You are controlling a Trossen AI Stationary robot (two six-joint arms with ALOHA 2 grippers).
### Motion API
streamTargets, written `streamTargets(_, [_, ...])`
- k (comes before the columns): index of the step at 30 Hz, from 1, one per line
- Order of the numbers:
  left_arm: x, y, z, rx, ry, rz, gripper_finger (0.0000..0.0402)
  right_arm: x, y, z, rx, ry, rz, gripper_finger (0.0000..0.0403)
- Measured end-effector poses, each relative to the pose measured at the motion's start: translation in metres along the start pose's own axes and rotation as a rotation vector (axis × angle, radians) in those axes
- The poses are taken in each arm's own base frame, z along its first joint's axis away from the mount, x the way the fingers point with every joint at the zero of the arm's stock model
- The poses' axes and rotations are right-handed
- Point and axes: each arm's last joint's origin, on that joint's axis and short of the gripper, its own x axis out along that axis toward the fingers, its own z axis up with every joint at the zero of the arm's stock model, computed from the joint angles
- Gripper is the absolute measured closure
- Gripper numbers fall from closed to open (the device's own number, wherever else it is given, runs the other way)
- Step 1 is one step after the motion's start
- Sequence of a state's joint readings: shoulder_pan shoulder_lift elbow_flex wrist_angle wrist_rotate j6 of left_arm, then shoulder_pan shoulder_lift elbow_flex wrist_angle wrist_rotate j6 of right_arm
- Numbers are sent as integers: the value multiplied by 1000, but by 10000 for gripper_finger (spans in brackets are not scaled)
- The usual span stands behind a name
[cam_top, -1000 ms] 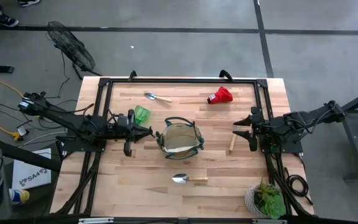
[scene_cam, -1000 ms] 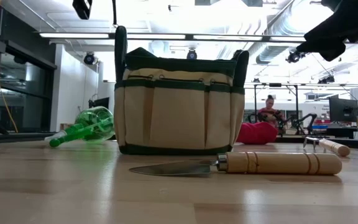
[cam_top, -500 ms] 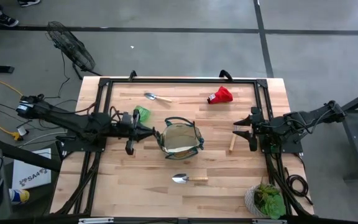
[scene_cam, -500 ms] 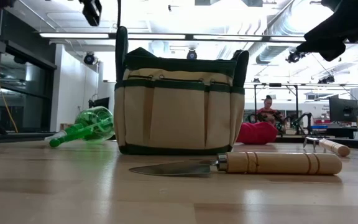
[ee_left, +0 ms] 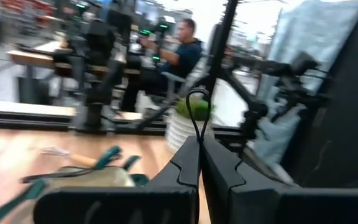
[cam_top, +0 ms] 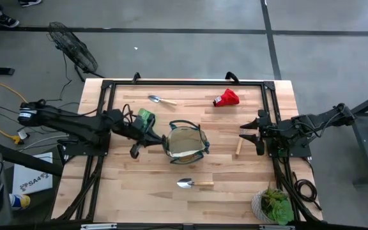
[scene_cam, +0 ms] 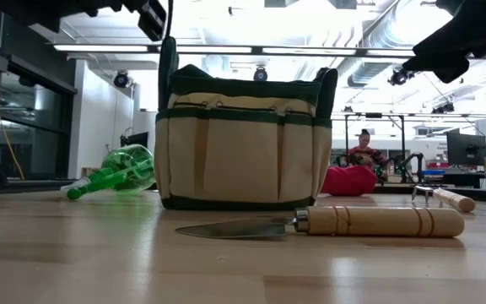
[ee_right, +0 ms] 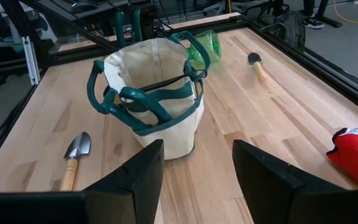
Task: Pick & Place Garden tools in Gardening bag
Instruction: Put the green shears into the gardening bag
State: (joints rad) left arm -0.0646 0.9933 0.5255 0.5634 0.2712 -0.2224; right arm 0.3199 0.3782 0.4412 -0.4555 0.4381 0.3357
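My left gripper [cam_top: 159,135] is clenched on a thin dark cord loop beside the bag [cam_top: 184,143] — right gripper [cam_top: 251,135] parted, holding nothing.

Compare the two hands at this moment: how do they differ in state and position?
The left hand is shut, fingers pressed together, and sits close beside the gardening bag, next to the green piece. The right hand is open, its fingers apart, and waits farther from the bag, above the wooden-handled tool. Both point toward the bag, and only the left holds anything, a thin dark cord loop.
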Motion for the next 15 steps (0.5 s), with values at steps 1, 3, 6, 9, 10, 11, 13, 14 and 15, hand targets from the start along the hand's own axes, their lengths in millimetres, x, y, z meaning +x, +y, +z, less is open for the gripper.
streamTargets(1, [1,1,-1,-4,5,-31,401,0,0,0,0,0,0,220])
streamTargets(3, [2,4,-2,-16,22,-91,401,0,0,0,0,0,0,220])
streamTargets(6, [4,8,-6,-25,58,-165,401,0,0,0,0,0,0,220])
streamTargets(9, [5,13,-8,-54,72,-156,401,0,0,0,0,0,0,220])
streamTargets(10, [5,15,-9,-64,74,-130,401,0,0,0,0,0,0,220])
streamTargets(11, [4,18,-10,-77,81,-99,401,0,0,0,0,0,0,220])
streamTargets(13, [3,23,-11,-96,91,-28,401,0,0,0,0,0,0,220])
streamTargets(14, [3,25,-13,-103,100,4,401,0,0,0,0,0,0,220])
streamTargets(15, [2,27,-14,-113,114,30,401,0,0,0,0,0,0,220])
